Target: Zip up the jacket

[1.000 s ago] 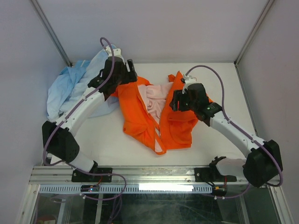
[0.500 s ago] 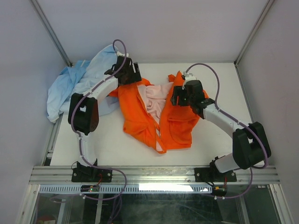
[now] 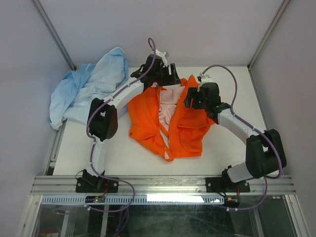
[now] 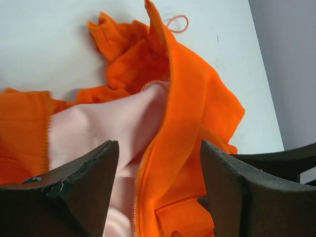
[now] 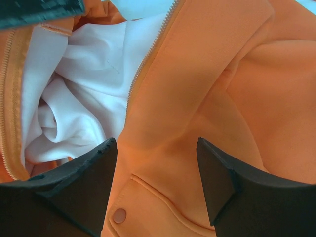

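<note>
- jacket [image 3: 168,118] lies mid-table [image 3: 113,148], unzipped, pink lining [image 3: 165,106] showing; near hem is bunched, zipper's lower end hard to make out
- right gripper [image 5: 157,143] over the right front panel, just above the pocket [image 3: 190,129]; jaws well apart, nothing between them, fabric contact unclear
- left gripper [image 4: 158,145] at the far collar edge, hiding part of the collar from above; jaws wide, straddling the zipper teeth [image 4: 163,113], holding nothing
- light blue cloth [image 3: 89,86] heaped at far left, clear of both grippers
</note>
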### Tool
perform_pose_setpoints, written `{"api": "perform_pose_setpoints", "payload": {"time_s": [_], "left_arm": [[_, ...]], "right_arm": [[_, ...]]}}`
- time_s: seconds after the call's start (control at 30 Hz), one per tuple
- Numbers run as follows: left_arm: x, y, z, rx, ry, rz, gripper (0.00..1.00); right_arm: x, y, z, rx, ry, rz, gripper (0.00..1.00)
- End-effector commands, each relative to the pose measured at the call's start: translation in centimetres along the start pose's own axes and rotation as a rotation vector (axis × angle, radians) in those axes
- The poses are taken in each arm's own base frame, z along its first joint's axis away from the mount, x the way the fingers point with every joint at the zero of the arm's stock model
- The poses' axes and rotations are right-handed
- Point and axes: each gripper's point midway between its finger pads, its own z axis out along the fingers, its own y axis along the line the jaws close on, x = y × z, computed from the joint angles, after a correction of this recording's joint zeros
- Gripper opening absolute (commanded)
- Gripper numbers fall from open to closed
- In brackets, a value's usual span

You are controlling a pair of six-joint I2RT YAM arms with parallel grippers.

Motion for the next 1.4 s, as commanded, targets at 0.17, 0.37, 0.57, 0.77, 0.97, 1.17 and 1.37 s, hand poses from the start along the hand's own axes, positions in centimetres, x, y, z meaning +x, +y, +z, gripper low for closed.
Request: {"api": "perform_pose_setpoints", "payload": {"time_s": [0.17, 0.37, 0.57, 0.77, 0.97, 1.17, 1.37], "left_arm": [[-1.1, -1.3, -5.1, 0.049, -0.08, -0.011, 0.73], [-1.0, -2.6, -11.5, 0.061, -0.175, -0.016, 0.74], [2.4, -2.5, -16.0, 0.097, -0.212, -0.047, 0.76], [1.2, 0.4, -14.5, -0.019, -0.266, -0.053, 0.78], [-0.5, 3.9, -9.0, -0.146, -0.236, -0.051, 0.78], [0.6, 4.6, -4.1, -0.101, -0.146, -0.066, 0.76], [3.0, -0.1, -0.9, 0.039, -0.061, 0.001, 0.74]], "right_arm": [[-2.8, 2.8, -2.5, -0.141, -0.073, 0.008, 0.69], [-1.6, 2.7, -3.0, -0.145, -0.044, 0.029, 0.7], [1.0, 2.5, -3.4, -0.153, 0.03, 0.041, 0.7], [3.1, 3.4, -4.0, -0.199, 0.073, 0.053, 0.7], [4.6, 3.2, -5.4, -0.195, 0.086, 0.06, 0.7], [5.2, 2.7, -6.9, -0.18, 0.066, 0.063, 0.7], [5.2, 2.0, -7.3, -0.147, 0.039, 0.06, 0.71]]}}
